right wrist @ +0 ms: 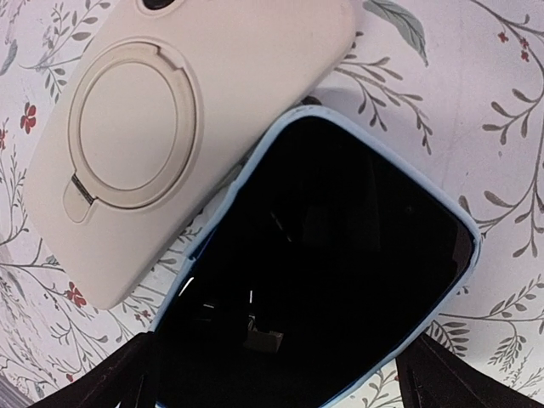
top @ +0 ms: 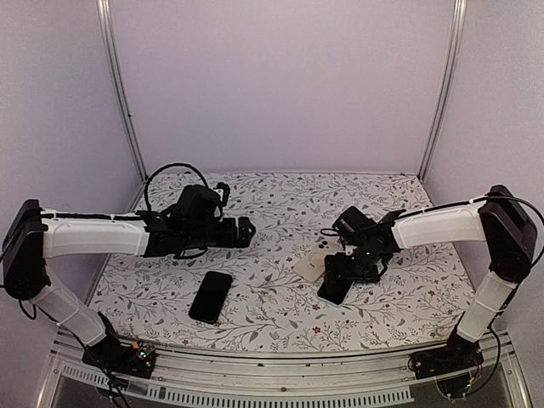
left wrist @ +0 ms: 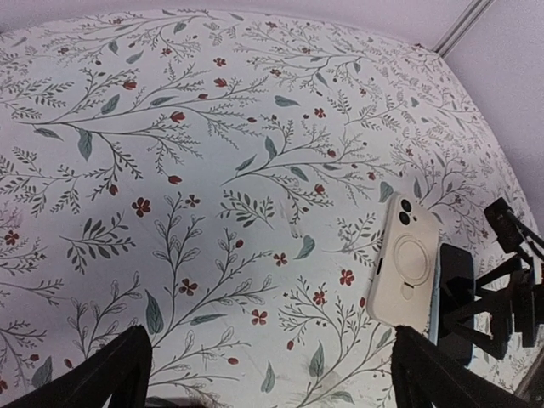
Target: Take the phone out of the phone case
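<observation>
Right gripper [top: 344, 274] spread wide, its fingers flanking one end of the blue-cased phone [right wrist: 323, 255], which lies screen-up on the floral cloth [top: 272, 204] touching a cream ring-backed case [right wrist: 170, 110]; left gripper [top: 245, 231] likewise wide, empty, well apart from both.

Overhead camera looks down from behind; both wrist cameras, right closest, share the blue-rimmed phone [right wrist: 323, 255].
</observation>
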Robot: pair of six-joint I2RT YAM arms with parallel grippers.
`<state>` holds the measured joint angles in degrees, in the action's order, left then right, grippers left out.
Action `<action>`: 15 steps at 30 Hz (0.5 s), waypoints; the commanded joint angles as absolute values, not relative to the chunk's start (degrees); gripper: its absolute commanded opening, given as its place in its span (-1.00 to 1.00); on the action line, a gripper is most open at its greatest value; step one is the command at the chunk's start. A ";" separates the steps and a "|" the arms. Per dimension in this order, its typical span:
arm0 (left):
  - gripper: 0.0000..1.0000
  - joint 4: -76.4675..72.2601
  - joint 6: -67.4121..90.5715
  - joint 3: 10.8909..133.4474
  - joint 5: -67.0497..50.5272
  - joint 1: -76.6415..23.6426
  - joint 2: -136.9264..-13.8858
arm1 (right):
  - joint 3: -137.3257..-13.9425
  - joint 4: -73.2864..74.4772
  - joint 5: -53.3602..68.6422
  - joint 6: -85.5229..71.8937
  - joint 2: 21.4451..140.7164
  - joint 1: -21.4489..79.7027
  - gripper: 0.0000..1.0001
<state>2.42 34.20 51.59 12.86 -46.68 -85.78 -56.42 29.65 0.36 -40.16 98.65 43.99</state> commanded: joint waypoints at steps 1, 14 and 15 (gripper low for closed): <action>0.99 0.94 35.18 51.30 11.18 -46.87 -85.18 | -56.23 31.35 0.29 -39.57 103.75 46.10 0.98; 0.99 -0.85 34.76 52.18 10.73 -46.85 -85.82 | -68.80 29.73 -2.56 -31.52 115.07 41.61 0.98; 0.99 -0.84 34.80 52.02 10.79 -46.85 -85.60 | -71.02 29.98 -2.77 -30.00 116.07 41.24 0.98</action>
